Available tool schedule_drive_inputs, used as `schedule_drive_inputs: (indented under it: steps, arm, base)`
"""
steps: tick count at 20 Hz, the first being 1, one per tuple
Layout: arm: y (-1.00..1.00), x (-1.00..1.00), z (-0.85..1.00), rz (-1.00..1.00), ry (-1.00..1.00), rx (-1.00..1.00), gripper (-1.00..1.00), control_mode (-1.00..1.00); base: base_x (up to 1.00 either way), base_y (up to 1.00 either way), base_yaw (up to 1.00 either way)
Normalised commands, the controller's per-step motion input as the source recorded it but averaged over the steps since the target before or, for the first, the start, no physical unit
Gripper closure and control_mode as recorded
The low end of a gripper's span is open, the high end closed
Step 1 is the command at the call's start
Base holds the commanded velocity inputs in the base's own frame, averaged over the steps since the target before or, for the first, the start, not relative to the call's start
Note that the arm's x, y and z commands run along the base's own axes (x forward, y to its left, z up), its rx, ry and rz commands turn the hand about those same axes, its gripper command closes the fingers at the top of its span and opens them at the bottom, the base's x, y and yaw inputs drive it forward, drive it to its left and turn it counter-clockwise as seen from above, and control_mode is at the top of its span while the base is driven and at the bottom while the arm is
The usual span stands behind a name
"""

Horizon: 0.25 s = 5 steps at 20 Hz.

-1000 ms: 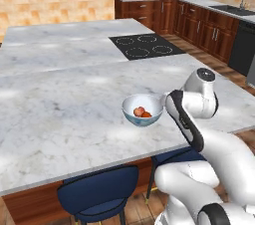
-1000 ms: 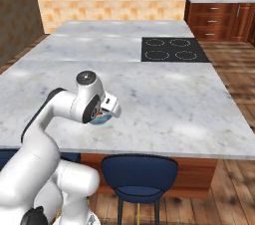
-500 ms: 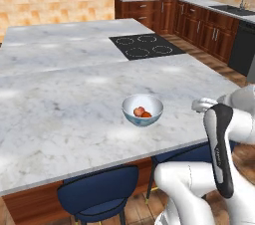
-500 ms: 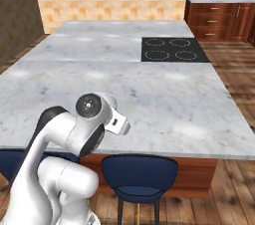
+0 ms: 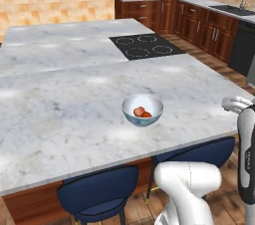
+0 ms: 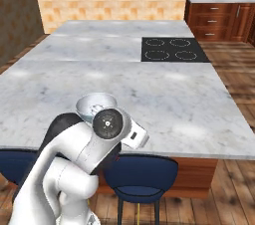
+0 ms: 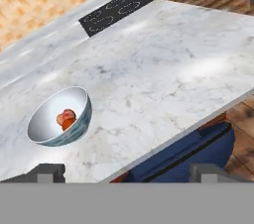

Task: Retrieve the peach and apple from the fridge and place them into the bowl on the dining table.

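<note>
The gripper (image 7: 127, 172) hangs off the dining table's (image 7: 163, 64) near edge, fingertips (image 7: 48, 172) wide apart and holding nothing. Ahead and to its left sits the bowl (image 7: 35, 128) — peach (image 7: 65, 116) and apple (image 7: 69, 124) touching inside.

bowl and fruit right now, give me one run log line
pale blue round bowl: upright on white-grey marble dining table | salmon-pink peach: in bowl | orange-red apple: in bowl | tool: open, empty
</note>
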Motion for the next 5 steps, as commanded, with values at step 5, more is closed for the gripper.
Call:
schedule_drive_inputs:
  steps: [5]
  arm:
    - [-0.86,-0.58,0.10,-0.23,0.01,0.09,-1.00,-1.00]
  base:
    - [0.00,0.00,0.00]
